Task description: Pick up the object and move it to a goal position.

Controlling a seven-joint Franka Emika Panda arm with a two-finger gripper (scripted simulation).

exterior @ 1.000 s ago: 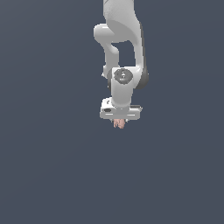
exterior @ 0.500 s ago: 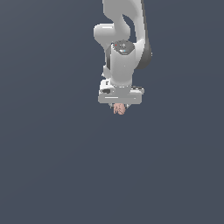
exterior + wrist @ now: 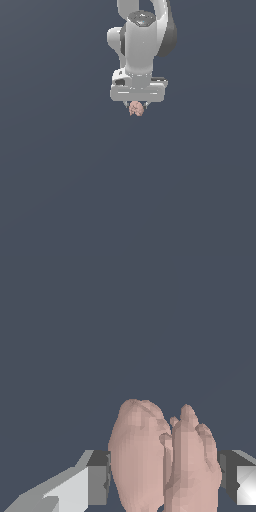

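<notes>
Object: a small pale pink-salmon lumpy blob (image 3: 160,456) of uneven rounded shape, with two main lobes side by side in the wrist view; it fills the gap between the two fingertips.
Fingers: grey-and-white blocky fingertips (image 3: 95,481) stand one on each side of the blob, each pressed against or just beside its flank; the contact line itself is hard to read in the wrist view.
Gripper: the white two-fingered gripper (image 3: 136,107) is clenched on the blob, jaws drawn in close, the blob hanging out just under the wide white palm bar and much narrower than it.
Object position: in the exterior view the blob (image 3: 136,108) is held aloft, centred under the gripper, in the upper middle of the picture.
Arm: the white Franka arm (image 3: 142,40) with dark grey joint bands comes down from the top edge of the exterior view, its wrist upright above the gripper.
Backdrop: a plain slate-blue surface (image 3: 65,190) fills everything behind and around; no edge or corner shows.
</notes>
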